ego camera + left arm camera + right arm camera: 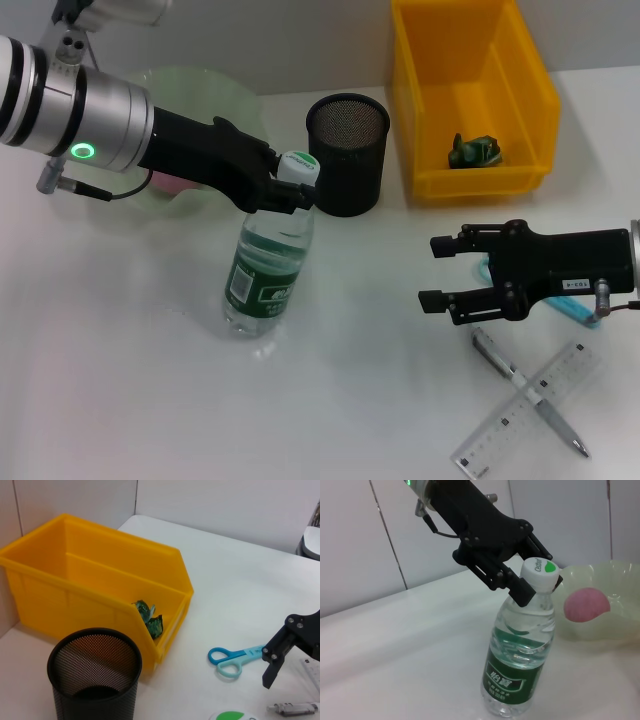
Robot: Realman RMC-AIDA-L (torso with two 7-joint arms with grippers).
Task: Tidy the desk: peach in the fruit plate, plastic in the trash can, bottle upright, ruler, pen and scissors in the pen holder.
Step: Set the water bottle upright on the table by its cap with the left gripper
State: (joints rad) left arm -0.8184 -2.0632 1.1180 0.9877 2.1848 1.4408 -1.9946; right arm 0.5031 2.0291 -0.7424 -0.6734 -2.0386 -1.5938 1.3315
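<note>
Two arms are over the bench: at left, the left pincer [290, 187] pinches the bottle [266, 272] at its neck just under the cap, the bottle standing nearly upright beside the pen holder [347, 155]. At right, the right pincer [437, 272] hangs spread, the pen [528, 391] crossing the ruler [532, 408] just below it, nearer this arm, long axis running diagonally away.

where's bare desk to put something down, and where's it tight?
Free: the near-left desk, from the bottle to the front edge, and the middle strip between bottle and right gripper. Tight: near right, where pen crosses ruler and scissors lie under that gripper; also behind, where the left gripper, holder, plate and bin crowd.
</note>
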